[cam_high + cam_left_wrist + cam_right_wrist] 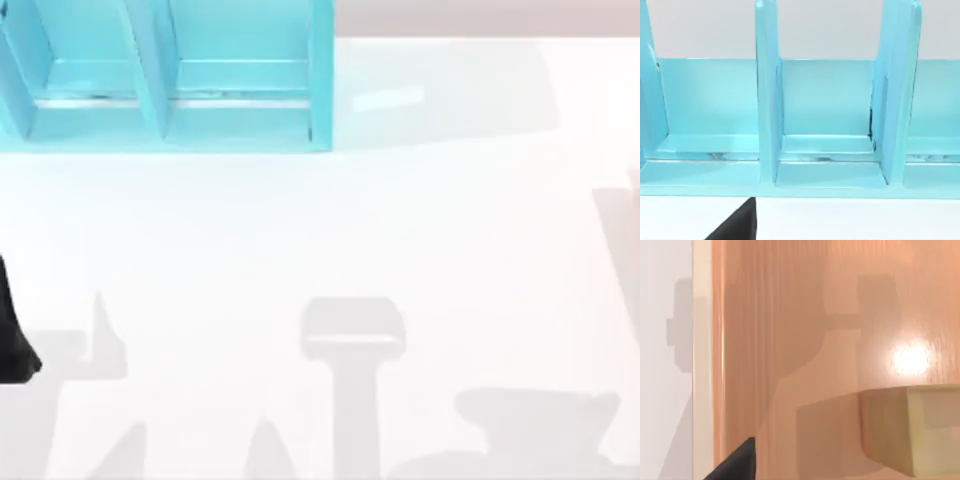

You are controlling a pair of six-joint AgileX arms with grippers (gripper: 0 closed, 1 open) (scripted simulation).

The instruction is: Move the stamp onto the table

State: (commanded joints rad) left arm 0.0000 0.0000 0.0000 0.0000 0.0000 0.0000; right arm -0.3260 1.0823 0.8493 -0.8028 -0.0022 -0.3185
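The stamp [910, 432] lies on an orange-brown wooden board [790, 340], not on the white desk [400, 230]. The right gripper [740, 462] hangs close above this board. The left gripper [737, 225] is at the 9 o'clock edge of the desk and faces the turquoise shelf [170, 90] at 11 o'clock. Whether either pair of jaws is open or closed, I cannot tell.

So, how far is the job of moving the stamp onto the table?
Nothing looks done yet: the small tan wooden stamp block sits on an orange-brown wooden board, not on the white glossy table. In hand: the right end effector hovers near it. Left: grasp, carry, set down. The left arm is at the table's left edge.
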